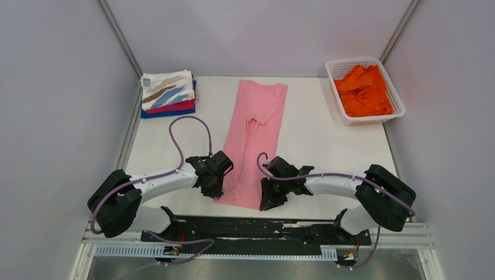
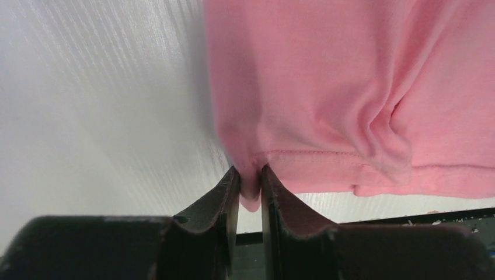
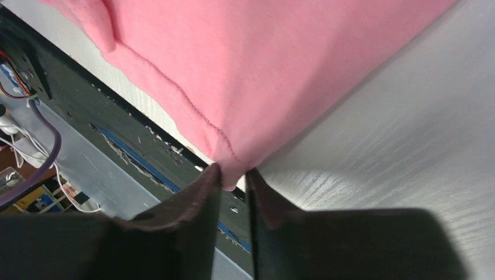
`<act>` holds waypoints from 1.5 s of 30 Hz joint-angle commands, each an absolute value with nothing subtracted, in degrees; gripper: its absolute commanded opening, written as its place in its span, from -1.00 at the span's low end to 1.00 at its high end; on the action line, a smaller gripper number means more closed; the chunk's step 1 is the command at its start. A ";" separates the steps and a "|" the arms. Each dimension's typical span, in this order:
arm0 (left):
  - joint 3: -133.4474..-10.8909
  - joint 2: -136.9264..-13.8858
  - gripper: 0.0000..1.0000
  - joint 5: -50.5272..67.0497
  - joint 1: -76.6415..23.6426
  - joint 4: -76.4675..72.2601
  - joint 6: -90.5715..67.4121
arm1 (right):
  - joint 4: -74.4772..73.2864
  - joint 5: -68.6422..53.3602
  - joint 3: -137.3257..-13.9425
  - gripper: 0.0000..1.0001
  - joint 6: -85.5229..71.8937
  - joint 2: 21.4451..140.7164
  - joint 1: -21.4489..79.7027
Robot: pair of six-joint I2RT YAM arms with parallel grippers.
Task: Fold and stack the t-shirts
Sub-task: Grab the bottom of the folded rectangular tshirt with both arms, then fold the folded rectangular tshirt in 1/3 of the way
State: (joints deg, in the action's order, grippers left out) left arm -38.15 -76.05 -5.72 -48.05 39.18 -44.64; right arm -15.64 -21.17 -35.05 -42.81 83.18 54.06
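A light pink t-shirt (image 1: 254,138) lies in a long folded strip down the middle of the table, hem toward me. My left gripper (image 1: 214,188) is shut on the hem's near left corner (image 2: 251,185). At the near right corner (image 3: 234,169) my right gripper (image 1: 269,198) is shut on the hem. A pile of folded t-shirts (image 1: 168,93) sits at the back left, the streak-printed white one on top of a magenta and a blue one. An orange t-shirt (image 1: 364,90) lies crumpled in the white basket (image 1: 341,67) at the back right.
The black mounting rail (image 1: 257,228) runs along the near table edge just in front of both grippers. Grey walls close in the table on the left, back and right. Purple cables (image 1: 185,131) loop above the left arm.
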 commanded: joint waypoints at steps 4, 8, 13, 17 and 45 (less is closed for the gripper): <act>-35.53 -73.20 -1.00 -3.25 -48.60 42.73 -45.06 | -15.01 -19.78 -30.76 -1.00 -46.42 81.96 55.34; -35.41 -68.91 -1.00 0.10 -48.78 45.46 -45.08 | -15.04 -21.66 -28.23 -1.00 -46.26 77.51 56.30; -35.70 -61.41 -1.00 5.10 -48.95 45.59 -45.60 | -14.17 -22.54 -27.14 -1.00 -45.72 71.02 56.73; -36.95 -59.20 -1.00 7.89 -48.91 41.38 -45.54 | -13.91 -20.32 -29.11 -1.00 -44.87 68.48 56.32; -66.87 -93.32 -1.00 1.95 -28.69 23.75 -40.14 | -8.87 -16.39 -51.49 -1.00 -37.17 86.00 30.67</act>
State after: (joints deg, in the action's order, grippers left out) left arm -61.67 -90.52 2.00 -30.39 25.87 -42.46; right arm -11.22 -15.97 -47.66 -39.16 84.12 33.98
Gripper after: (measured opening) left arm 0.010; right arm 0.007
